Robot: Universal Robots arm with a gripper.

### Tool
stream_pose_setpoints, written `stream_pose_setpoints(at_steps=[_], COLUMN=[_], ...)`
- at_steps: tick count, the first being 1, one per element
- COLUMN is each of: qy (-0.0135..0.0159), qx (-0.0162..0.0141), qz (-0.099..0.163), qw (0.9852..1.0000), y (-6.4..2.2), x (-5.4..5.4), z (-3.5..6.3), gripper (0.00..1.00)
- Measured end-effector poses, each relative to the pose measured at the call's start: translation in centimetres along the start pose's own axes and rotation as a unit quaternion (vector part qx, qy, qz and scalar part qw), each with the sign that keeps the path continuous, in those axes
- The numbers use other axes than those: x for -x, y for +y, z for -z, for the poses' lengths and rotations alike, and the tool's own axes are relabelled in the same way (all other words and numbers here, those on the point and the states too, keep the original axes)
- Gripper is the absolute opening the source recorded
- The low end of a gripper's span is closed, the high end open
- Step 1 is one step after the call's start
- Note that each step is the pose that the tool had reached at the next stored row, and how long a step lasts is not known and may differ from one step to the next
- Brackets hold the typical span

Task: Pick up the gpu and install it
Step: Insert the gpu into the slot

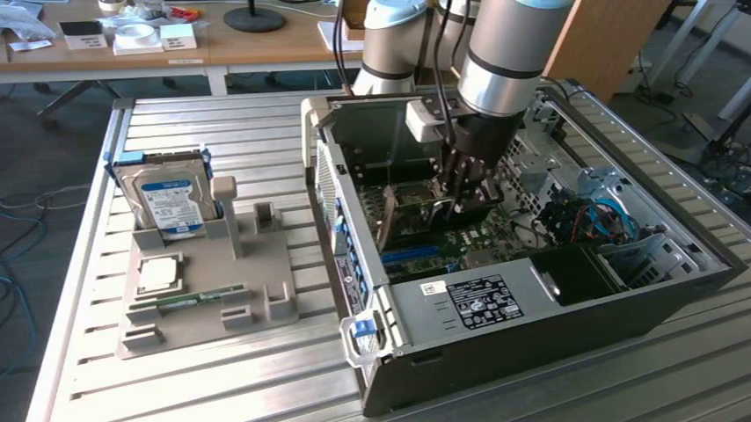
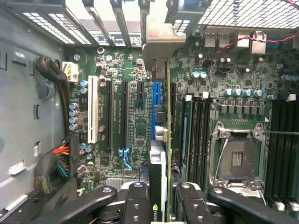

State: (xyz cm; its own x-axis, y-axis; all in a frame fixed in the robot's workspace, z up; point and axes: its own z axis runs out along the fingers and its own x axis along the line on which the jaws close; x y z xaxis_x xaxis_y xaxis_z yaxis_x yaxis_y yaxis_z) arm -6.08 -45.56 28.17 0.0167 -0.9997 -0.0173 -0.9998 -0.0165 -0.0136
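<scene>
While the jaws pinch the gpu (image 2: 158, 163) edge-on, closed narrowly across its thickness, it stands over the motherboard (image 2: 135, 121) inside the case (image 1: 657, 290), perhaps by the blue slot (image 2: 155, 100). Light, stiff and fragile, it is best held by its bare edges.

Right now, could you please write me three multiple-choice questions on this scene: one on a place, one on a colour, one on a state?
1. Where does the hard drive stand?
A) inside the case
B) on the grey tray
C) in the gripper

2. What colour is the RAM stick on the tray?
A) green
B) red
C) white

3. How is the gripper?
A) open and empty
B) shut on the RAM stick
C) shut on the gpu

Answers:
1 B: it stands upright on the tray, at the exterior view's left of the case.
2 A: its board is green.
3 C: its fingers clamp the card over the motherboard.
</scene>
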Motion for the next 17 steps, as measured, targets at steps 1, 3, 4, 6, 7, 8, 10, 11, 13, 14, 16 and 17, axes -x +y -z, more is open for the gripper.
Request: stream_pose_setpoints(at_steps=[1, 3, 4, 6, 7, 8, 10, 11, 13, 14, 16, 17], qy=[0.0, 0.0, 0.0, 0.0001, 0.0001, 0.0001, 0.0, 0.0, -0.0001, -0.0001, 0.0, 0.0], qx=[0.0, 0.0, 0.0, 0.0001, 0.0, 0.0, 0.0, 0.0, -0.0001, -0.0001, 0.0, 0.0], qz=[0.0, 0.0, 0.0, 0.0, 0.0, 0.0, 0.0, 0.0, 0.0, 0.0, 0.0, 0.0], qw=[1.0, 1.0, 1.0, 1.0, 1.0, 1.0, 1.0, 1.0, 1.0, 1.0, 1.0, 1.0], y=[0.05, 0.15, 0.2, 0.25, 0.24, 0.24, 0.24, 0.25, 0.35, 0.43, 0.51, 0.51], x=[0.0, 0.0, 0.0, -0.01, -0.01, 0.0, 0.0, 0.0, 0.0, 0.0, 0.0, 0.0], z=[-0.1, -0.26, -0.31, -0.33, -0.34, -0.34, -0.34, -0.34, -0.37, -0.4, -0.41, -0.41], gripper=[0.27, 0.27, 0.27, 0.27, 0.27, 0.27, 0.27, 0.27, 0.27, 0.27, 0.27, 0.27])
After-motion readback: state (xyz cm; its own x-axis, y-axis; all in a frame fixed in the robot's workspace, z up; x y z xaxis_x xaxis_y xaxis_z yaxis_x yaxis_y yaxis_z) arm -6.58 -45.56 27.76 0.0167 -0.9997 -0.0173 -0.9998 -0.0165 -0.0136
